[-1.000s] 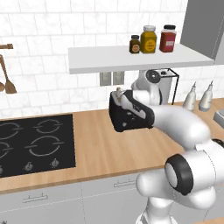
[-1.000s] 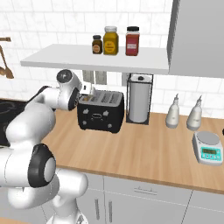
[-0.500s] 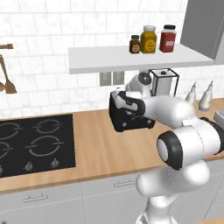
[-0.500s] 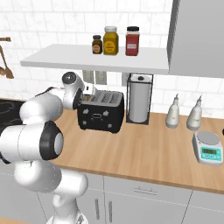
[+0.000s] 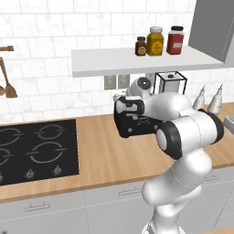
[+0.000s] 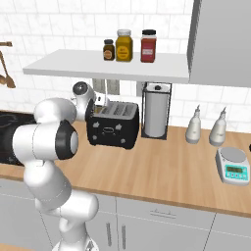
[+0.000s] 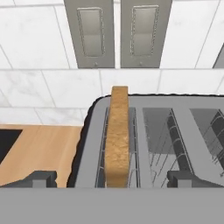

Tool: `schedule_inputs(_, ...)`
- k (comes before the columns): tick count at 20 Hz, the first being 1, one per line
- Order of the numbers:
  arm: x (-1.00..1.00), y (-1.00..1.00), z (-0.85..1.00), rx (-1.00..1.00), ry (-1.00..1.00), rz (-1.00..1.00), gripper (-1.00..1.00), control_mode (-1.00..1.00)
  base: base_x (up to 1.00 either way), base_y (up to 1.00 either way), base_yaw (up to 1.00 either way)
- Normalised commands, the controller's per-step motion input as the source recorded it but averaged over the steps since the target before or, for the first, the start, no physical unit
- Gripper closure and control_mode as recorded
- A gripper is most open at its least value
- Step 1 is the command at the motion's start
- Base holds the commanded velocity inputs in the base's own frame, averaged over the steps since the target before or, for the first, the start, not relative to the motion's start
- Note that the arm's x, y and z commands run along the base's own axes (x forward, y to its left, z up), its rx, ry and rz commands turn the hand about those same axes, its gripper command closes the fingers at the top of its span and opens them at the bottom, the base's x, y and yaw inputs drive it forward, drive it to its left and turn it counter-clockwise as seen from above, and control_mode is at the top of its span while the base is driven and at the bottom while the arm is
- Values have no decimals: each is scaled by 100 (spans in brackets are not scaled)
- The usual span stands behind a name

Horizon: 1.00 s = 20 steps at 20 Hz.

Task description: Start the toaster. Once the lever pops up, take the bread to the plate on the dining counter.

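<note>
- The hob is set into the worktop at its left end.
- The gripper hovers just above the toaster's left end, jaws fully apart, holding nothing.
- The toaster stands near the worktop's back edge, against the tiled wall.
- The bread stands upright in the toaster's left slot, its top poking out.
- The paper towel holder is just beside the toaster.
- Two bottles and a scale sit toward the worktop's right end.

White robot arm bent across a light wood counter, black boxy toaster partly behind the arm's forearm, black four-ring cooktop at left, three jars on a white wall shelf, two wooden spoons hanging at far left.
</note>
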Motion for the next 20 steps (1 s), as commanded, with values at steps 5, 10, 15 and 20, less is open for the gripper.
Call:
schedule_inputs(5,38,0,-16,0,0,0,-100,-100,0,0,0)
schedule_inputs(10,29,0,-15,0,0,0,100,-100,0,0,0)
schedule_inputs(15,21,0,-1,0,0,0,100,-100,0,0,0)
schedule_inputs(20,-2,1,-24,0,5,0,100,-100,0,0,0)
